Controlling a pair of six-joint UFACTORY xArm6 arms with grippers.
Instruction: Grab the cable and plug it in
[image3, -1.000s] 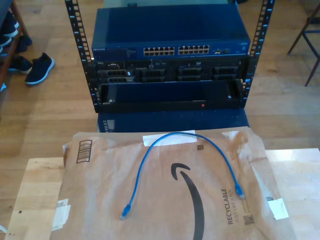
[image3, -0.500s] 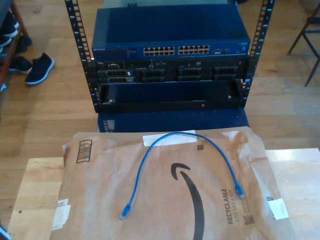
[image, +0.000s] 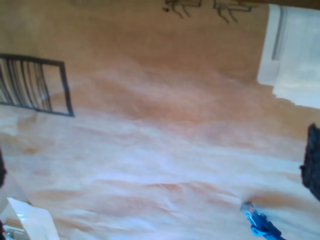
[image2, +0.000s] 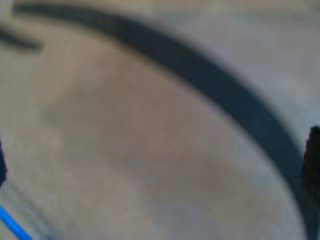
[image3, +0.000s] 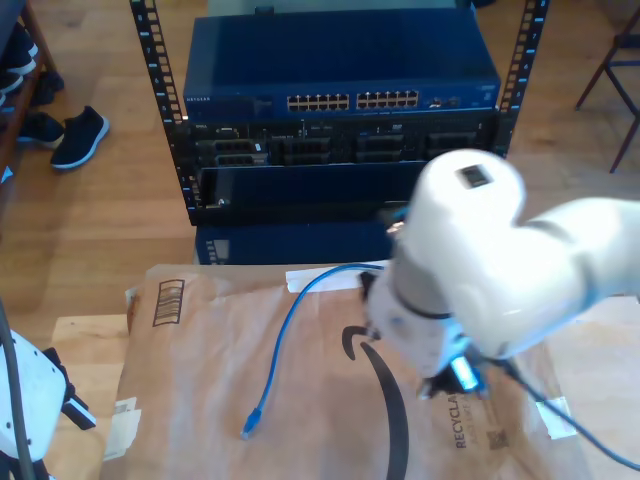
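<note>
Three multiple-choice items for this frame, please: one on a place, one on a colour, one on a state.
1. Where does the cable lie?
A. On the brown paper mailer
B. On the wooden floor
C. Inside the rack

2. What colour is the cable?
A. Black
B. Yellow
C. Blue

3. What state is the plug at the cable's end nearer the exterior view's left in?
A. Seated in a port
B. Lying free on the paper
C. Clamped between gripper fingers

Answers:
1 A: the exterior view shows the cable curving across the mailer.
2 C: it is bright blue against the brown paper.
3 B: the plug rests on the mailer with nothing touching it.
</note>
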